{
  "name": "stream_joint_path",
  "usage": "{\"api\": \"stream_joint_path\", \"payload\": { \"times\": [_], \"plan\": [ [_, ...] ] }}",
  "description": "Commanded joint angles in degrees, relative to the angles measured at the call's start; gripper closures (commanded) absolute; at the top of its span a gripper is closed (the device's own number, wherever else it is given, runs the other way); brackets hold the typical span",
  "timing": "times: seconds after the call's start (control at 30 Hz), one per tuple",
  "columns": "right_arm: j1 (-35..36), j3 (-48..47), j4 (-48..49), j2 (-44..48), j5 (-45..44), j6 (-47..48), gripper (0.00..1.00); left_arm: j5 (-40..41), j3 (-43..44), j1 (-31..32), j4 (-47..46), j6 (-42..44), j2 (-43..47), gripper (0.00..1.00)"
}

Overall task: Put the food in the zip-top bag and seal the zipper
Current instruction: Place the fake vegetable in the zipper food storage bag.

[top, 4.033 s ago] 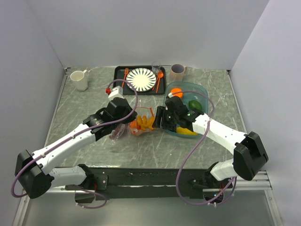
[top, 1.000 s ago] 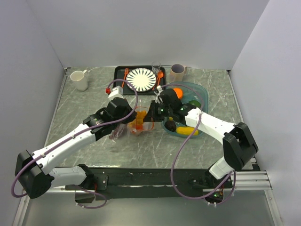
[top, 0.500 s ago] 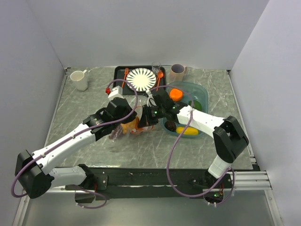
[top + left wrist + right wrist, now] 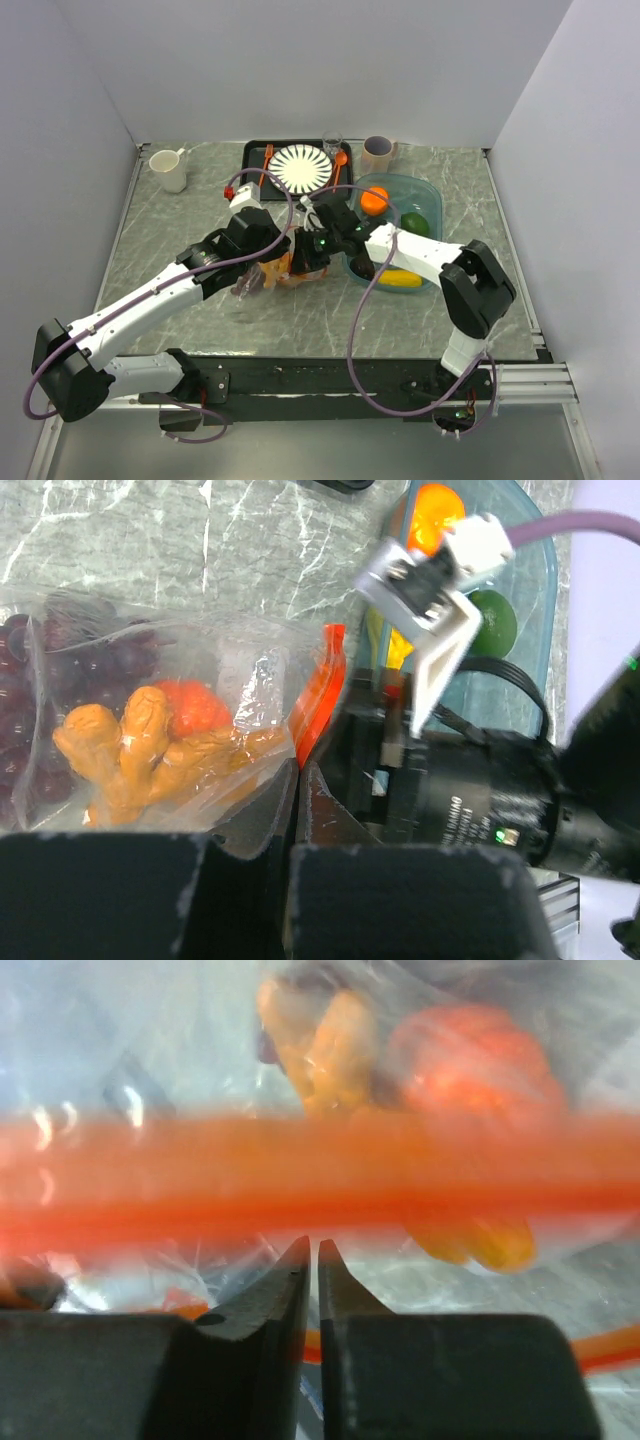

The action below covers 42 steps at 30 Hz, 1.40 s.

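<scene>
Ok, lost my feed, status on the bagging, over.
Left pincer shut on zip-top bag at its mouth. Right pincer shut at the zipper, grip unclear. Orange, green piece, yellow piece in teal tub, not bagged.

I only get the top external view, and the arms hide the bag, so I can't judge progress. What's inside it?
Observer: The left wrist view shows purple pieces, yellow pieces and an orange-red piece inside the bag.
Operator: Is the left pincer holding it?
Observer: Yes, the left pincer is shut on the bag's edge beside the zipper.
Operator: And the right one?
Observer: In the right wrist view the right pincer looks shut, with the zipper crossing blurred just past its tips. Whether it grips film is unclear.
</scene>
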State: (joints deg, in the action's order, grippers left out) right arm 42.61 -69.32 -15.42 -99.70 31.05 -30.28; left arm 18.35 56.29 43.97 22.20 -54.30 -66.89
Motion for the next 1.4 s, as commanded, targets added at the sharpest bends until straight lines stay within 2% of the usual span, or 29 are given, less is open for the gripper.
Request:
{"api": "stream_joint_path", "payload": {
  "times": [0.0, 0.07, 0.13, 0.17, 0.3, 0.47, 0.87, 1.17, 1.3, 1.37],
  "plan": [
    [-0.68, 3.92, 3.1, 7.57, -6.87, -2.93, 0.76, 1.43, 2.77, 0.16, 0.04, -0.1, 1.59, 0.99],
    [-1.04, 5.86, 3.73, 9.25, -8.8, -3.64, 0.59, 1.34, 2.77, 0.16, 0.04, -0.1, 1.5, 0.99],
    [-1.12, 6.39, 3.21, 10.93, -11.44, -3.12, 0.47, 1.16, 2.86, 0.16, -0.05, -0.1, 1.42, 0.99],
    [-1.3, 6.48, 2.77, 11.28, -12.49, -3.12, 0.43, 1.16, 2.86, 0.07, 0.04, -0.1, 1.33, 0.99],
    [-2.44, 6.66, 2.68, 11.11, -13.04, -1.1, 0.4, 0.81, 2.59, 0.16, -0.66, -0.1, 1.41, 0.99],
    [-4.46, 5.86, 2.59, 8.47, -11.28, 1.8, 0.4, 0.64, 2.51, 0.15, -0.49, -0.28, 1.24, 0.99],
    [-6.05, 5.16, 8.73, 2.32, 1.29, 8.83, 0.4, 0.64, 2.94, 0.15, 0.04, -0.36, 0.54, 0.99],
    [-6.05, 6.12, 11.46, 0.29, 1.56, 9.1, 0.4, 0.63, 2.86, 0.16, -0.22, -0.19, 0.62, 0.99],
    [-6.05, 6.65, 13.04, 0.73, 3.32, 9.01, 0.48, 0.55, 2.77, 0.16, -0.4, -0.36, 0.54, 0.99],
    [-6.13, 6.92, 14.36, 1.0, 4.81, 8.66, 0.57, 0.37, 2.68, 0.07, -0.57, -0.37, 0.54, 0.99]
  ]
}}
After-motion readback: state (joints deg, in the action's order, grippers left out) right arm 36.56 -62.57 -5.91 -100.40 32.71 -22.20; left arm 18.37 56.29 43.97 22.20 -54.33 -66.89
